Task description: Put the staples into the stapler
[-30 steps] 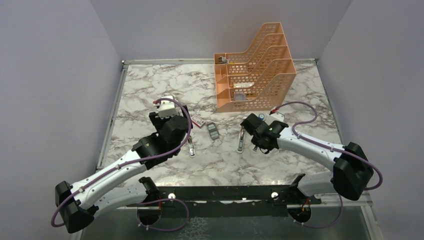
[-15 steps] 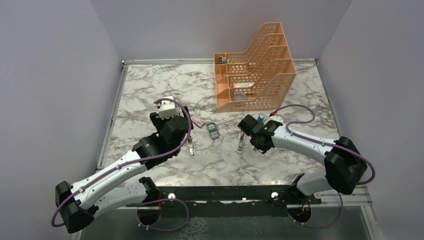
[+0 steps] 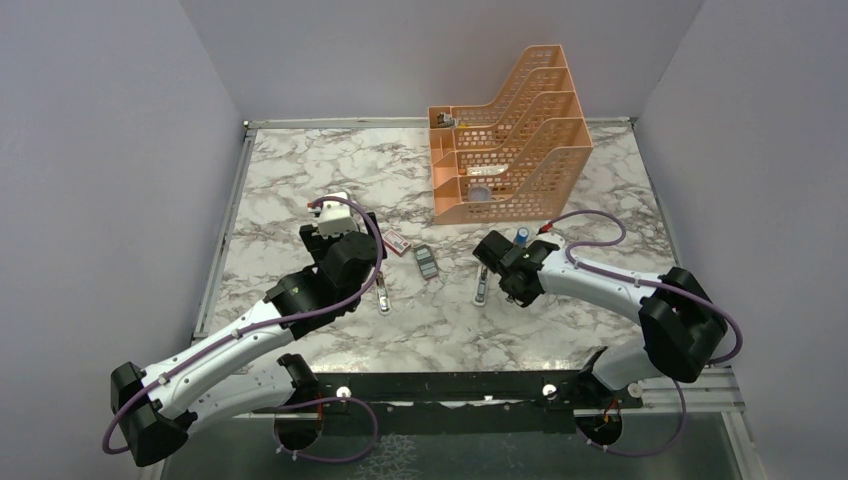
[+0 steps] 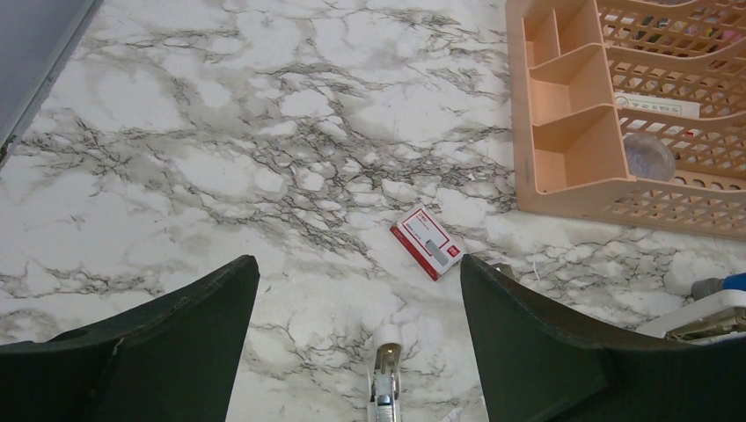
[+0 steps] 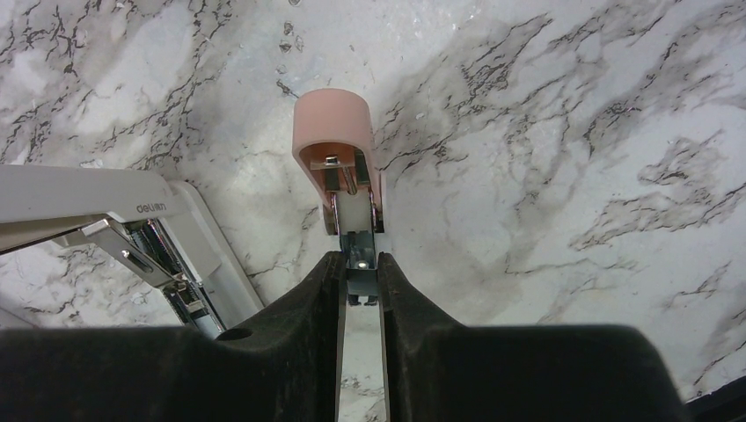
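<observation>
- Our right gripper point(image 5: 361, 274) clamps the pink stapler point(image 5: 336, 127) by its metal rail.
- Our left gripper point(image 4: 356, 272) gapes wide; the staples point(image 3: 427, 263) lie apart from it, between both grippers.

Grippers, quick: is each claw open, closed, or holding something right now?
The left gripper is open, holding nothing.
The right gripper is shut on the pink-tipped stapler.

Left wrist: white-tipped silver metal piece point(image 4: 384, 387) cut off at bottom edge; orange mesh organizer point(image 4: 563, 114) runs off upper right. Right wrist: white metal stapler point(image 5: 114, 211) clipped at left edge; pink-capped metal stapler point(image 5: 339, 149), rear hidden between the fingers of the black right gripper point(image 5: 361, 265). Top view: small grey tray point(image 3: 427, 263), centre frame, contents too small to tell.
</observation>
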